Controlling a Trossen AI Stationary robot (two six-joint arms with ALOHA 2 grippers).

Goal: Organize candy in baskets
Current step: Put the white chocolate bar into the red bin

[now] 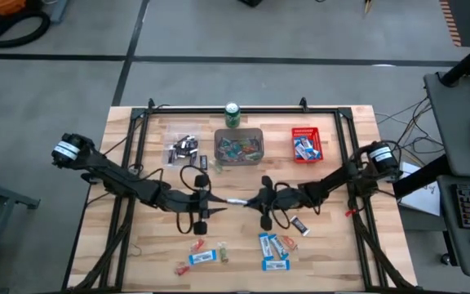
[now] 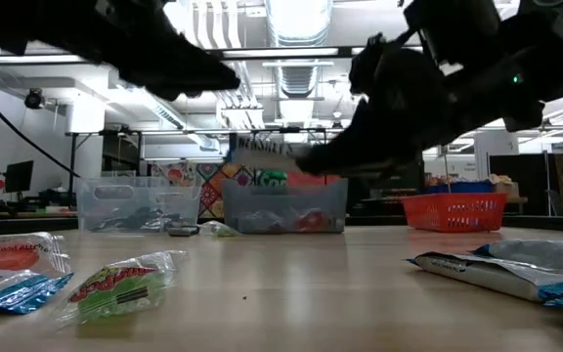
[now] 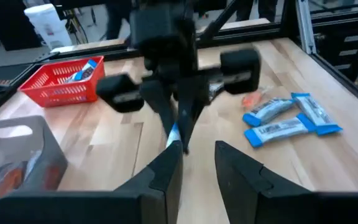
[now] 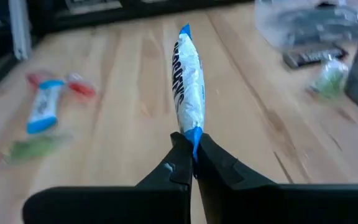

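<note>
While both dark arms reach in over the middle of the wooden table [image 1: 137, 245], the scene reads from the left: the left gripper [image 1: 205, 204] hangs just left of centre, its fingers [image 3: 166, 171] parted with a clear gap, and nothing appears to be pinched between them, though the wrist view is blurred at the tips. Beyond it, along the far side of the table, stands the clear basket [image 1: 183, 150] holding dark mini bars, then the grey basket [image 1: 239, 147] filled with small red, green and teal pieces, with a green can [image 1: 232, 114] just behind it, and the red basket [image 1: 306, 144] farthest right with blue-and-white bars inside. At centre, a blue-and-white bar [image 4: 187, 87] is raised off the table between the two grippers; the right gripper [image 4: 191, 158] is clenched on one crimped end of its wrapper, and the bar's other end points toward the left gripper. On the near side of the table, loose candy lies in two groups: a blue-and-white bar with small red and green pieces [image 1: 204, 253] toward the left, and a cluster of blue-and-white bars [image 1: 274, 249] toward the right, with a dark mini bar [image 1: 300, 224] just beside the right arm.
</note>
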